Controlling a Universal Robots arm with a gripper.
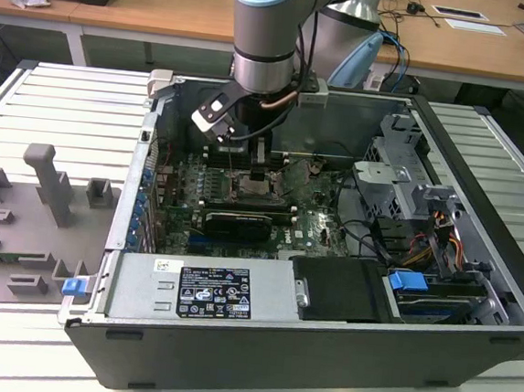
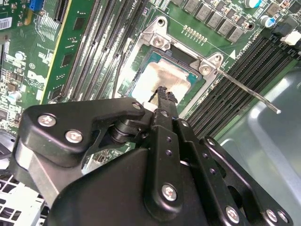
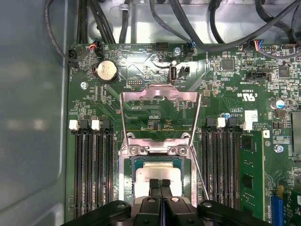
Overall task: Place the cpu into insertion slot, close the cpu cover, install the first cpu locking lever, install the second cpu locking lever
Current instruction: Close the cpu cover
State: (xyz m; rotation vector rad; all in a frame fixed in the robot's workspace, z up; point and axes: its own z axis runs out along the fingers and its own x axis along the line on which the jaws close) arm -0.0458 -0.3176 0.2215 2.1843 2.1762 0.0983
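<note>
Gripper (image 3: 160,182) closed above cpu (image 3: 155,170), seated in insertion slot (image 3: 123,181), cpu cover (image 3: 159,95) open

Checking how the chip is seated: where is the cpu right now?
In the first wrist view the cpu lies in the insertion slot, between the two memory slot banks, directly below the gripper.

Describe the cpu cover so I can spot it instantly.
On the green motherboard, find the insertion slot between the black memory slots. The cpu cover is hinged at its edge, swung open: a silvery frame whose big window shows board through.
</note>
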